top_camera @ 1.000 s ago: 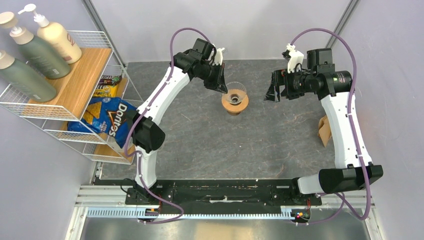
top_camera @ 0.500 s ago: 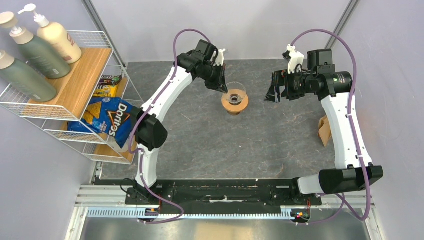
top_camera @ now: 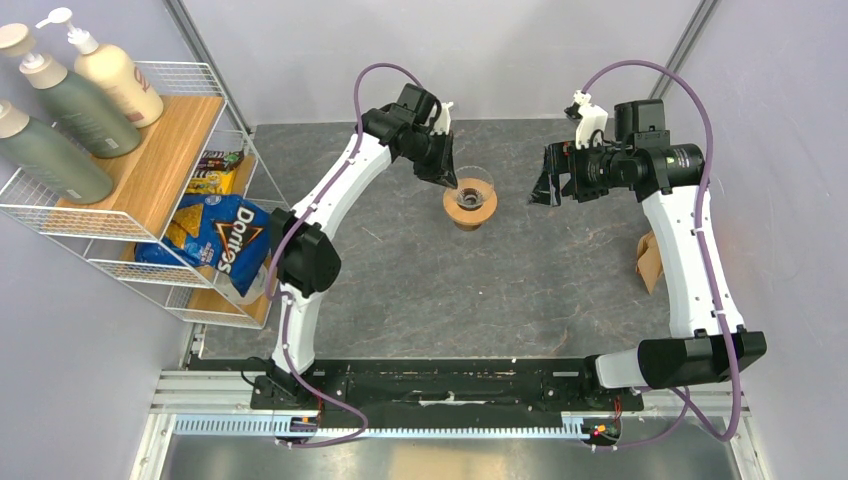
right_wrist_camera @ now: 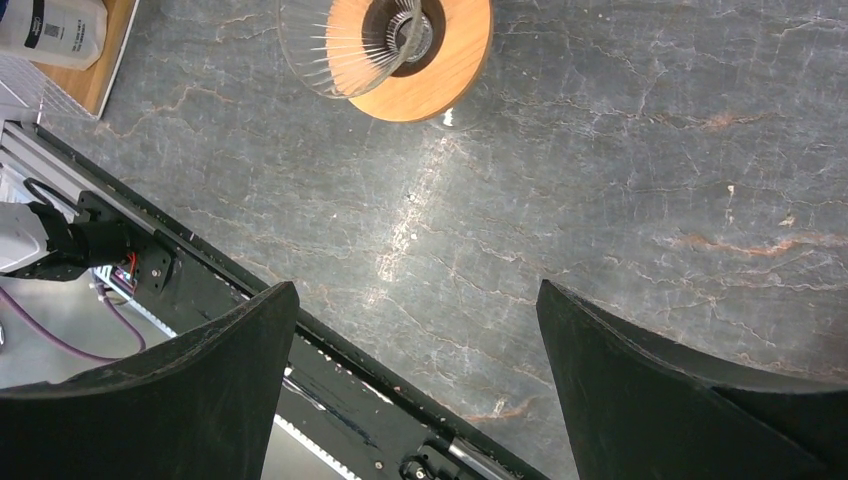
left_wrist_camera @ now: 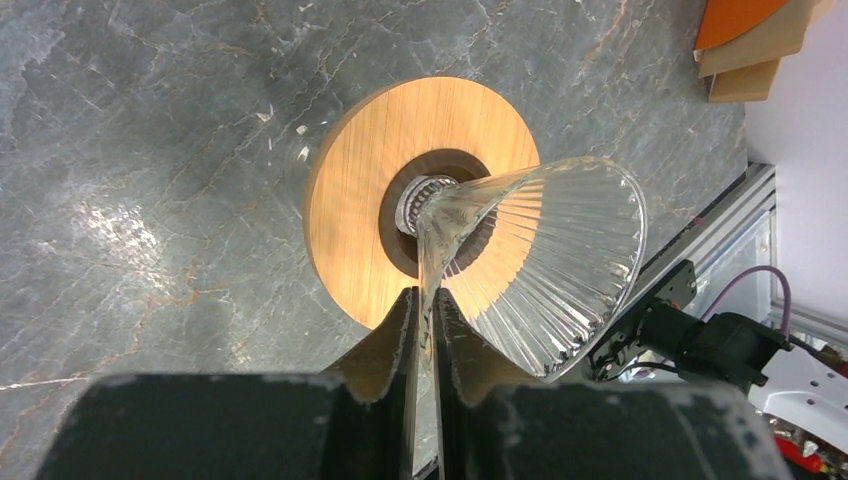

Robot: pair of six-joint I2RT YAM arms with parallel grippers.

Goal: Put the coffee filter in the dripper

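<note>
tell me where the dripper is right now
In the top view the dripper sits on the table at its far centre, between the two arms and nearer the left one. The left arm's jaws are shut on its glass wall.

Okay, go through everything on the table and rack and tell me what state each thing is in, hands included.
dripper, upright on the table, empty.
left hand, shut on the dripper's glass rim.
right hand, open, holding nothing.
brown paper stack, at the table's right edge, untouched.
Doritos bag, lying on the rack's lower shelf.
pump bottles, upright on the rack's top shelf.
</note>
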